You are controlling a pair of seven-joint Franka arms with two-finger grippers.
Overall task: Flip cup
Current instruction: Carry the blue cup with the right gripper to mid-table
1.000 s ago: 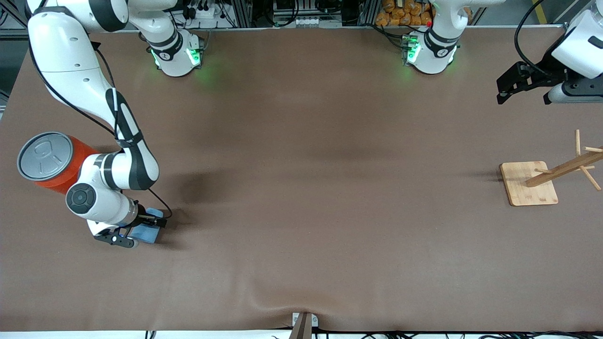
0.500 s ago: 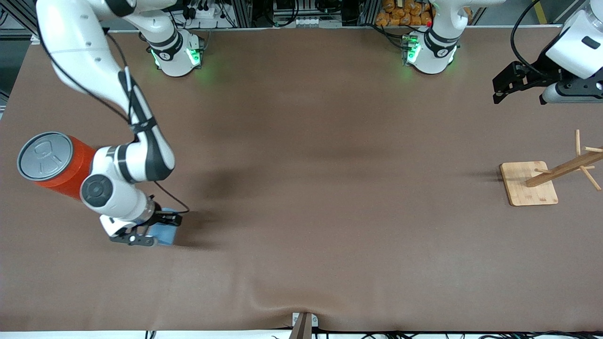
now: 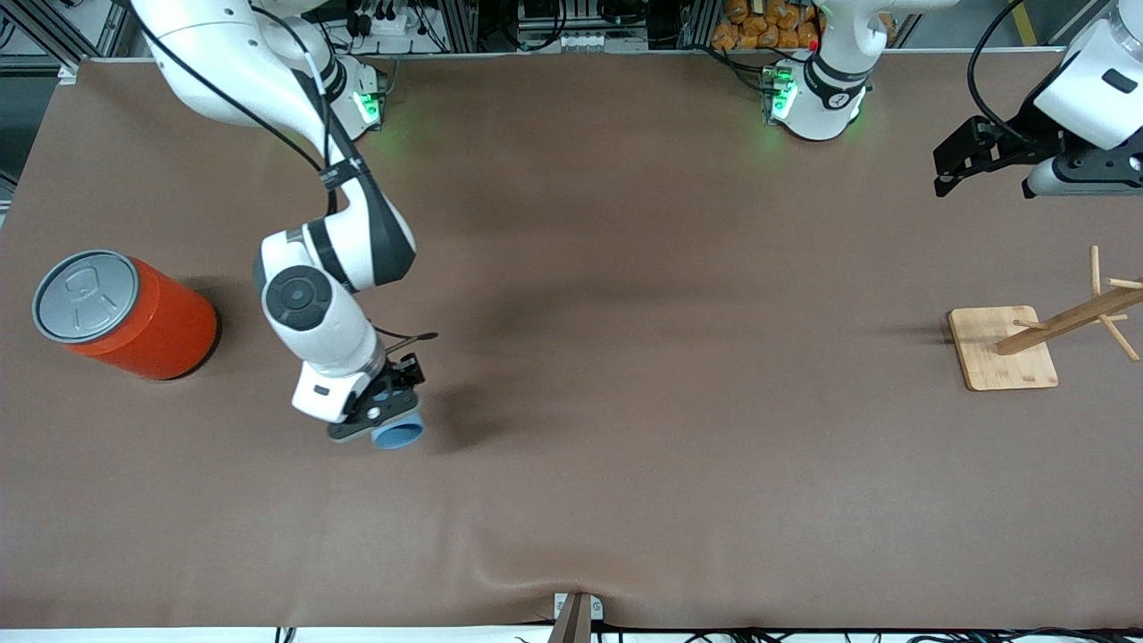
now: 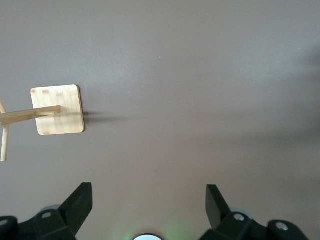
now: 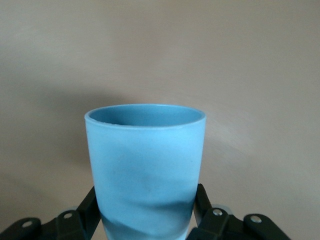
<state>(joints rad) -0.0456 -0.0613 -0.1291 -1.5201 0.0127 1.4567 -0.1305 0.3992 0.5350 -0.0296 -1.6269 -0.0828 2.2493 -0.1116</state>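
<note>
The small light-blue cup (image 3: pixel 397 434) is held by my right gripper (image 3: pixel 382 413) above the brown table, its open mouth turned toward the front camera. In the right wrist view the cup (image 5: pixel 145 165) fills the middle, with a black finger pressed on each side near its base. The right gripper is shut on the cup. My left gripper (image 3: pixel 954 168) hangs open and empty over the table's left-arm end, waiting; in the left wrist view (image 4: pixel 148 200) its two black fingers stand wide apart over bare table.
A large orange can (image 3: pixel 125 313) with a grey lid stands at the right arm's end of the table. A wooden rack on a square base (image 3: pixel 1000 348) stands at the left arm's end, also in the left wrist view (image 4: pixel 57 110).
My right gripper has lifted the cup off the table, carried it away from the orange can toward the table's middle, and turned it so its mouth faces the front camera.
</note>
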